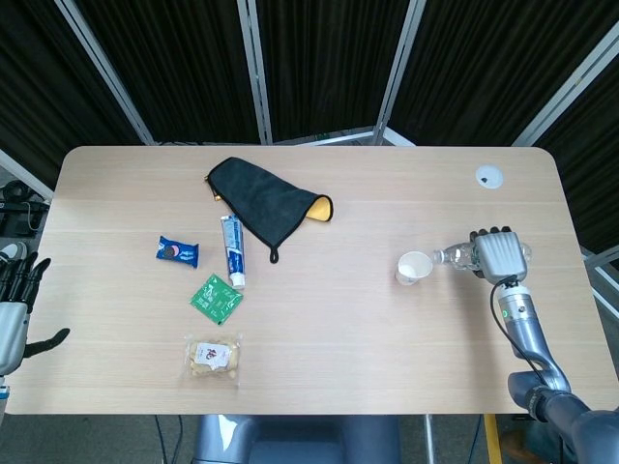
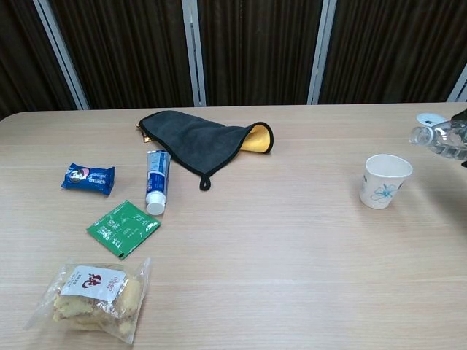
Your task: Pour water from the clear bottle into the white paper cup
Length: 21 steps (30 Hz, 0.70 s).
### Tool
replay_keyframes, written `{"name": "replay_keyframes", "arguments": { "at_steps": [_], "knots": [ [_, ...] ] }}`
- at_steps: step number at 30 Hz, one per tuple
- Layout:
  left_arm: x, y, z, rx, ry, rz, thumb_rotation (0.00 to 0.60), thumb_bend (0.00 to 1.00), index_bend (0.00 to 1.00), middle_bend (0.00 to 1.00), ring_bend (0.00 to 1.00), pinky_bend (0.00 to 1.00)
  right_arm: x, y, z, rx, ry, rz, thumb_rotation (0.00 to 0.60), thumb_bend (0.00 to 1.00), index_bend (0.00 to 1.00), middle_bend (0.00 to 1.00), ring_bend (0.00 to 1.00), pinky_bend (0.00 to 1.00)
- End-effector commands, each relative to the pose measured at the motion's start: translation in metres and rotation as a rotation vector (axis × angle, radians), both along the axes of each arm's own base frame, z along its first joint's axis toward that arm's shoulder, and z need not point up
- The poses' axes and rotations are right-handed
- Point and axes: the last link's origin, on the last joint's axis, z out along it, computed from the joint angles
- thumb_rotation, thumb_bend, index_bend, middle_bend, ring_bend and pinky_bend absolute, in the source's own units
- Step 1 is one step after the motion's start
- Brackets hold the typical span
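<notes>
Head view first: right hand (image 1: pixel 500 253) was wrapped round the clear bottle (image 1: pixel 455 256), fingers closed over the body, back of the hand facing the cam, forearm running down twd the table's near right corner. Bottle lay tipped nearly flat, neck pointing at the white paper cup (image 1: pixel 414 267), mouth just beside the rim but, by my read, not quite over it. So the step in hand was the pour itself, w/ the bottle lined up short of the cup. Next move prob needed the mouth brought over the opening and the neck dipped a bit more, slowly, since the cup looked light and easy to knock. Left hand (image 1: pixel 12 307) sat off the table's left edge, fingers spread and upright, holding nothing. Cup stood upright on the table (image 1: pixel 387 367), right of centre, well apart from the dark cloth (image 1: pixel 261 201) and the snack packets. Chest view: only the bottle's neck end (image 2: pixel 438 138) showed at the right frame edge, tilted w/ the mouth higher than the cup (image 2: pixel 384 181) and off to its right; the hand itself was almost wholly cut off. Couldn't tell whether any water was running, too small and clear to say.
</notes>
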Motion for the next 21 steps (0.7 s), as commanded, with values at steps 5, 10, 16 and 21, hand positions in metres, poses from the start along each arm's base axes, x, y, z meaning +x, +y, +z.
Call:
{"name": "replay_keyframes", "arguments": {
  "at_steps": [5,10,16,21],
  "knots": [
    [-0.0001,0.0003,-0.0006,-0.001,0.002,0.001,0.6,0.01,0.0,0.0,0.0,0.0,0.0014,-0.0012,-0.0015,-0.014,0.042,-0.005,0.6,0.66,0.52,0.63,0.59,0.45],
    [-0.0002,0.0009,-0.001,-0.001,0.002,0.002,0.6,0.01,0.0,0.0,0.0,0.0,0.0027,-0.0017,-0.0016,-0.023,0.063,-0.01,0.6,0.66,0.52,0.63,0.59,0.45],
    [0.0002,0.0004,-0.0002,0.001,0.0,0.0,0.6,0.01,0.0,0.0,0.0,0.0,0.0031,-0.0025,-0.0002,-0.029,0.082,-0.012,0.6,0.66,0.52,0.63,0.59,0.45],
    [-0.0002,0.0006,-0.0001,0.0,0.0,0.002,0.6,0.01,0.0,0.0,0.0,0.0,0.0039,-0.0027,0.0007,-0.033,0.077,-0.014,0.6,0.66,0.52,0.63,0.59,0.45]
  ]
}}
